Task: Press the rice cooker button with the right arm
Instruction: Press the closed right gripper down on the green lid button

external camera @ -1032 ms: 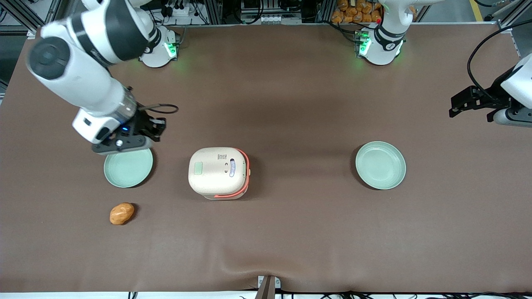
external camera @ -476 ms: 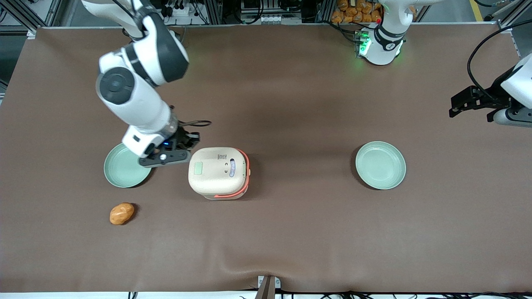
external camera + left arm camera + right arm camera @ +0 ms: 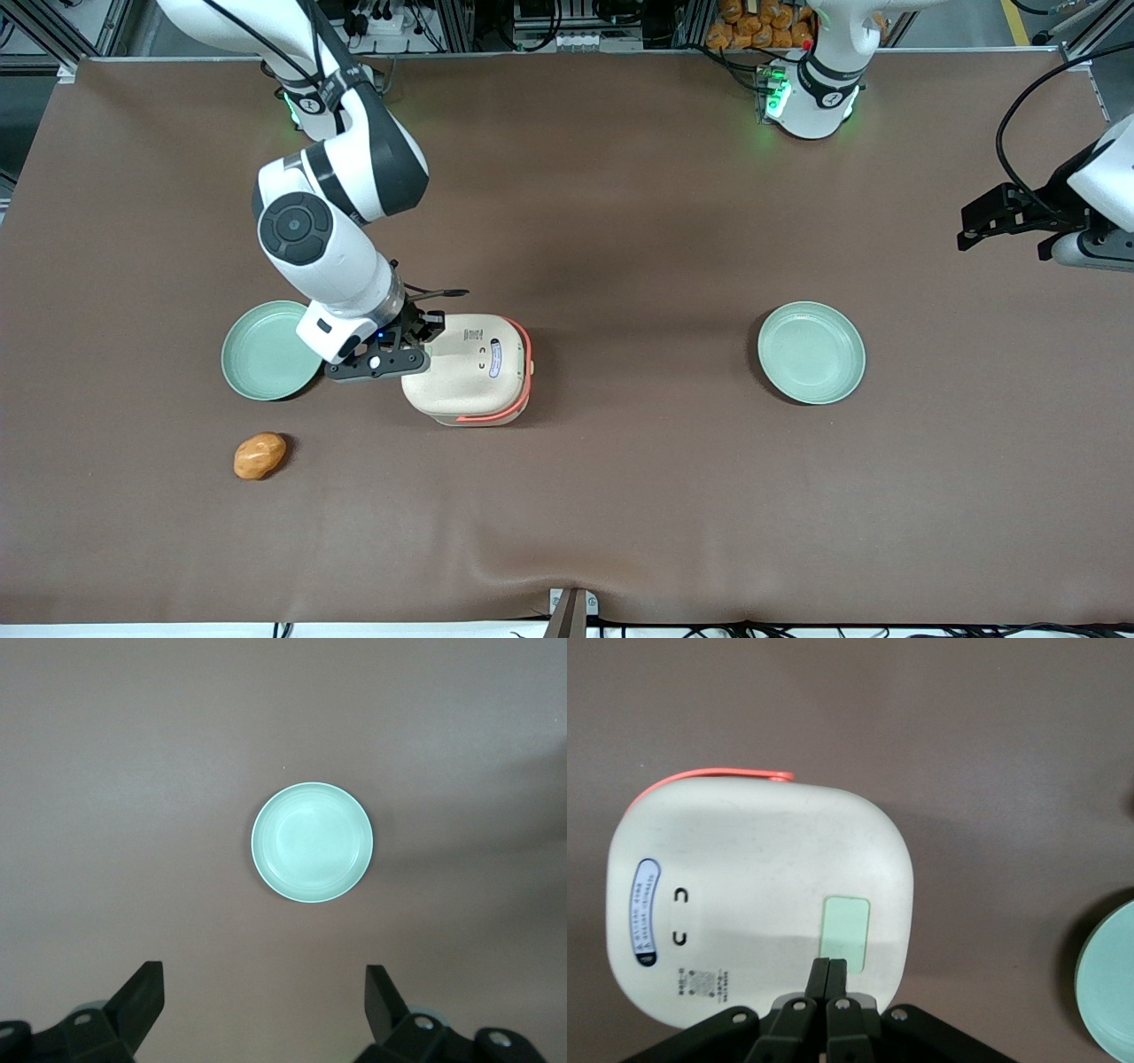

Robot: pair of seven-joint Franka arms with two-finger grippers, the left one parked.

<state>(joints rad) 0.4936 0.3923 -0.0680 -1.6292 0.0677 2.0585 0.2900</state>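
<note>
The cream rice cooker [image 3: 474,368] with coral-orange handle trim stands mid-table, lid closed. It also shows in the right wrist view [image 3: 744,886]. Its pale-green button [image 3: 846,926] sits on the lid near the edge toward the working arm's end. In the front view the button is hidden under the arm. My right arm [image 3: 323,239] reaches over that end of the cooker. Its black gripper [image 3: 409,341] hangs above the lid. The gripper [image 3: 830,967] is shut on nothing, and its tips overlap the button's edge. I cannot tell whether they touch it.
A pale-green plate [image 3: 266,353] lies beside the cooker toward the working arm's end, partly under the arm, and shows in the right wrist view [image 3: 1109,983]. A second plate [image 3: 811,352] lies toward the parked arm's end. An orange-brown bread roll [image 3: 260,455] lies nearer the front camera.
My right arm has swung from over the plate toward the cooker. The gripper now sits above the lid's button end, covering the button in the front view.
</note>
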